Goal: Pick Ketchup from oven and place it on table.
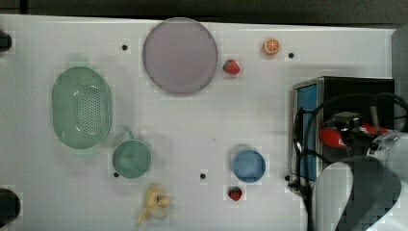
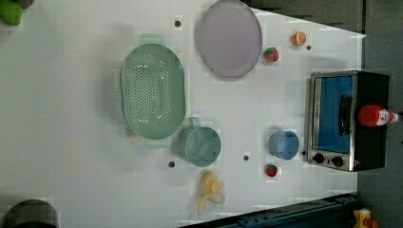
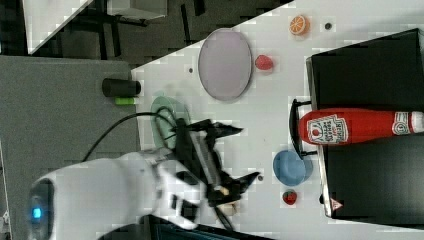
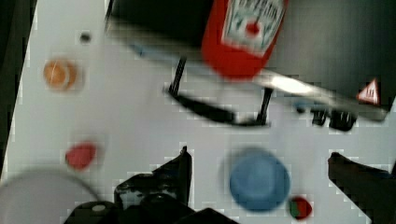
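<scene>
Right now the gripper (image 3: 235,152) is wide open and holds nothing. It hangs over the table (image 3: 280,107), near the blue bowl (image 3: 290,167). Past the bowl sits the oven (image 3: 370,190). The ketchup (image 3: 350,126) lies flat on the oven's top, with its cap pointing away from the gripper.

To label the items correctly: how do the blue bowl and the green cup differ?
The blue bowl is blue and smaller; the green cup is mint green and larger. The green cup has a handle; the blue bowl has none. Both are round, open-topped and stand upright on the table.
</scene>
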